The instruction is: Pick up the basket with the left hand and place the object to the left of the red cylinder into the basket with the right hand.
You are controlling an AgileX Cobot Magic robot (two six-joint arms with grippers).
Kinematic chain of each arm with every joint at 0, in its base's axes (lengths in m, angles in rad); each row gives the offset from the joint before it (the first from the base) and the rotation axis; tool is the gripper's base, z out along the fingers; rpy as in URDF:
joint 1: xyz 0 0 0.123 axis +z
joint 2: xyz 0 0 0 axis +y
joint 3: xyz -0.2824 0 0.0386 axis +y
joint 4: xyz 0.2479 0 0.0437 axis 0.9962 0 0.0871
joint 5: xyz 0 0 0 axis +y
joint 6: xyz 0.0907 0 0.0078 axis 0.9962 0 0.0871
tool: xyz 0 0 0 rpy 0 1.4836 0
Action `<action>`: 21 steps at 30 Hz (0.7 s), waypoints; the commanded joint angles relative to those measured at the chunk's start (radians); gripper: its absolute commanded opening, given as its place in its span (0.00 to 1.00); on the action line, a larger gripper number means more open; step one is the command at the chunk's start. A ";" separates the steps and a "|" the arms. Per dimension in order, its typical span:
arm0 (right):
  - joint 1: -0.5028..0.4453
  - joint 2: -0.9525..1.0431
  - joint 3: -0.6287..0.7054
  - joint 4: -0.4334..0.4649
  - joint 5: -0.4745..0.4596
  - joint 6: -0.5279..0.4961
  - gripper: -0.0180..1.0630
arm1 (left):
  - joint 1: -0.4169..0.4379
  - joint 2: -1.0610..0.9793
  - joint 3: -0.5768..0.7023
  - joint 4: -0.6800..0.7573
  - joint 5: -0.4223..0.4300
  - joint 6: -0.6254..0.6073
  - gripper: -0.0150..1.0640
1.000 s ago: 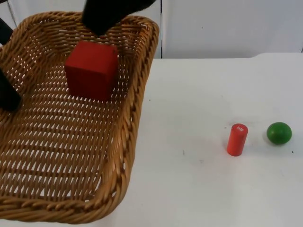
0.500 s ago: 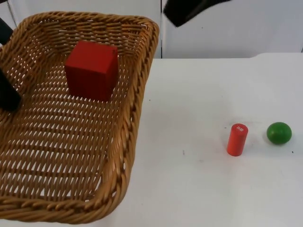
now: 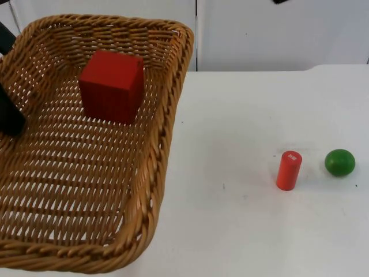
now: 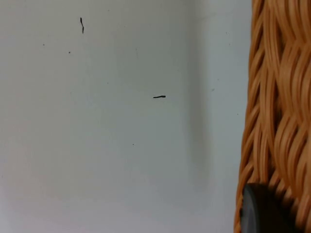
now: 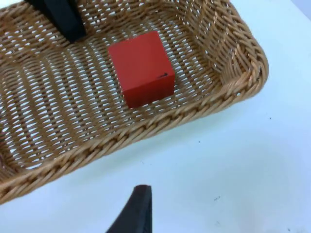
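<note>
Top view gives us the wicker basket (image 3: 86, 173) at the picture's left, with the red cube (image 3: 112, 85) lying inside it near the far wall. We see the left gripper (image 3: 8, 115) clamped on the basket's left rim, a black finger reaching inside the weave; the left wrist view puts that rim right against a fingertip (image 4: 265, 211), with white table (image 4: 107, 121) beside it. On the table well to the right stand the red cylinder (image 3: 289, 170) and, just beside it on its right, the green ball (image 3: 339, 162), the two apart. From the right wrist view, the right gripper (image 5: 133, 213) hangs over the table just outside the basket's wall; we cannot tell how its fingers stand.
</note>
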 commanded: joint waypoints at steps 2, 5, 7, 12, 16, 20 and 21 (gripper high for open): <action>-0.004 -0.063 0.057 -0.009 -0.054 -0.004 0.85 | 0.002 -0.010 -0.001 -0.026 0.004 0.000 0.01; -0.004 -0.126 0.126 -0.010 -0.064 0.008 0.85 | 0.002 -0.010 -0.001 -0.026 0.002 0.000 0.01; -0.004 -0.166 0.168 -0.010 -0.064 0.019 0.85 | 0.002 -0.010 -0.001 -0.026 -0.007 0.000 0.01; -0.004 -0.246 0.238 -0.011 -0.068 0.031 0.85 | 0.002 -0.010 -0.001 -0.026 -0.020 0.000 0.01; -0.004 -0.286 0.262 -0.011 -0.072 0.033 0.85 | 0.002 -0.010 -0.001 -0.026 -0.020 0.000 0.01; -0.004 -0.330 0.277 -0.011 -0.104 0.033 0.85 | 0.002 -0.010 -0.001 -0.026 -0.020 0.000 0.01; -0.004 -0.340 0.277 -0.011 -0.116 0.033 0.85 | 0.002 -0.010 -0.001 -0.026 -0.020 0.000 0.01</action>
